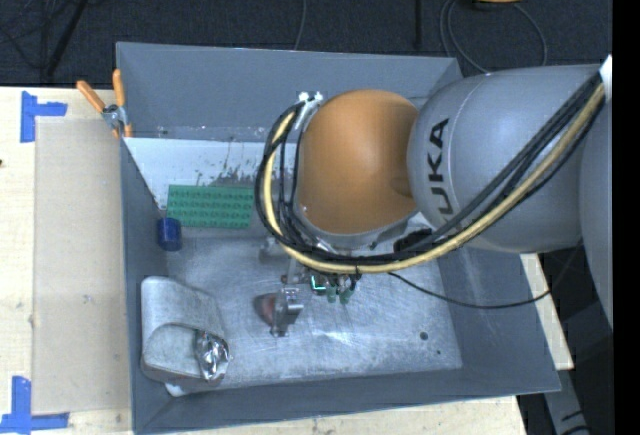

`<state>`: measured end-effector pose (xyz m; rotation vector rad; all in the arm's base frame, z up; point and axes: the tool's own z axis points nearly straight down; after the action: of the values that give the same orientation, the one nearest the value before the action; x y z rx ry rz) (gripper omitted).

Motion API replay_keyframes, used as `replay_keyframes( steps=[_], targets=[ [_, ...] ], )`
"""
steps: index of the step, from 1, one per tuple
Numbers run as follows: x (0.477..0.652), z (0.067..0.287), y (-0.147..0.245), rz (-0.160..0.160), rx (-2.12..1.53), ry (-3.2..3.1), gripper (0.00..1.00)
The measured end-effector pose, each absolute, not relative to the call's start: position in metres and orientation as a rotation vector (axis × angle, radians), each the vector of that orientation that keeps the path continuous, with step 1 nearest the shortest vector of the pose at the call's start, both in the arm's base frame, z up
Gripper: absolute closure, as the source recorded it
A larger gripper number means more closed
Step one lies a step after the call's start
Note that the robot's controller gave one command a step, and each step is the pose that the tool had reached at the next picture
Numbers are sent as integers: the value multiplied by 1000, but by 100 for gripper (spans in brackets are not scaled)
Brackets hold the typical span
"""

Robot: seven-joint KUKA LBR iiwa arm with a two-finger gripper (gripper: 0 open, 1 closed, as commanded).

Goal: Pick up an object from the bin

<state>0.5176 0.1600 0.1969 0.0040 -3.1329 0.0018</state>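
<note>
Small dark brownish object (267,305): one, lying near the middle of the bin (300,83) floor, just left of the gripper (290,307); its kind can't be made out. Can't tell whether it is touched or held.

Left to right:
- One pale grey cloth pouch (172,318), front-left corner.
- One small blue cylinder (169,232), at the left wall.
- One crumpled silver foil ball (212,355), on the pouch's front edge.
- One green ridged block (210,206), against the back-left slope.
- Gripper low over the floor, under the orange wrist cover (355,163); open or closed, can't tell.
</note>
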Motion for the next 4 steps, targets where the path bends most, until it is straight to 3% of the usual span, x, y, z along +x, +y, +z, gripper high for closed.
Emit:
replay_keyframes(
  steps=[1,2,3,4],
  targets=[
    [528,69,116,-3,75,-3144,0],
    [536,101,112,-1,-59,-3143,0],
    [522,102,113,1,-231,-3129,0],
    [530,71,110,-3,-377,-3119,0]
  ],
)
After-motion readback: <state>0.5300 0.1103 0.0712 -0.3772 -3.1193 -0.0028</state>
